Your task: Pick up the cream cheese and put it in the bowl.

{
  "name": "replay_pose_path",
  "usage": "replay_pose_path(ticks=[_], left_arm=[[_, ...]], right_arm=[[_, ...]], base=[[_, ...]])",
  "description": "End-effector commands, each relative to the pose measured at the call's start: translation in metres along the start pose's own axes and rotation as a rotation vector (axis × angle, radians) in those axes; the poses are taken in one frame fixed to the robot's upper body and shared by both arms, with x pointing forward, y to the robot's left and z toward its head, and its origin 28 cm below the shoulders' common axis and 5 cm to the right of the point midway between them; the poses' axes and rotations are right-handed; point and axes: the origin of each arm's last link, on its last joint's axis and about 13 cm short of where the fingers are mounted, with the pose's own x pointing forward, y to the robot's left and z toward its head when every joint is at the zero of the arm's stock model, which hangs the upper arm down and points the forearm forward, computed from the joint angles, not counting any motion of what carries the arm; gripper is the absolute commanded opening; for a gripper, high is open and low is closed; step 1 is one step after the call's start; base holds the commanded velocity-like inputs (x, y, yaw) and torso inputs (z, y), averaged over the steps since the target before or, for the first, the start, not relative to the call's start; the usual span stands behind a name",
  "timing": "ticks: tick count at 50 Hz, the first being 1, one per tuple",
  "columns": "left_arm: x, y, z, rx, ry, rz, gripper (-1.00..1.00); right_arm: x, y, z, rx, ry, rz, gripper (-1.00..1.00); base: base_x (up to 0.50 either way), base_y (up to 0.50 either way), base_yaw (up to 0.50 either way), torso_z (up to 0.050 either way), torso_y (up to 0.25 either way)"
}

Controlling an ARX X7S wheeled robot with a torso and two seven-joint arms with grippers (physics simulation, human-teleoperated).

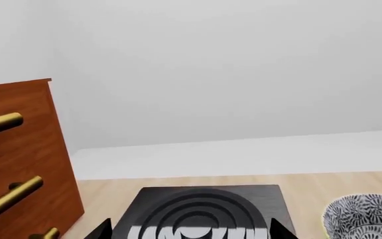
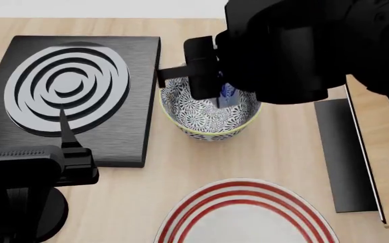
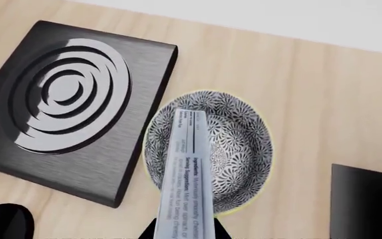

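The right tool (image 2: 204, 83) hung directly over the bowl (image 2: 209, 114), clamped on the cream cheese (image 3: 189, 174), which stood on edge with its lower part inside the bowl's rim and its printed side toward the wrist camera. The bowl sat on the wooden worktop (image 2: 282, 152) just beside the dark burner plate (image 2: 73, 91), with the red-striped plate (image 2: 248, 217) near it toward the robot. The left tool (image 2: 66, 152) rested low over the burner plate's near edge; whether it was parted or closed could not be told.

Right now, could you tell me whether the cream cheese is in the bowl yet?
Not yet: the right gripper holds the cream cheese on edge over the bowl.
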Motion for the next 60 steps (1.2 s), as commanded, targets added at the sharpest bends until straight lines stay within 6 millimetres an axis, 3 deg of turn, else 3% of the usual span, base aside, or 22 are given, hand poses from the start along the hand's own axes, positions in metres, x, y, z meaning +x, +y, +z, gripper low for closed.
replay_pose_path(ticks=[1,60], left_arm=[[0.000,0.000,0.000,0.001,0.000,0.002,1.00],[-0.002,0.000,0.002,-0.005,-0.014,-0.002,1.00]], right_arm=[[0.002,-0.003,0.001,-0.003,-0.003,0.009,-1.00],[0.048,-0.008,0.002,0.012,0.054,0.006,-1.00]], base=[[0.00,0.00,0.00,0.000,0.000],[0.00,0.00,0.00,0.000,0.001]])
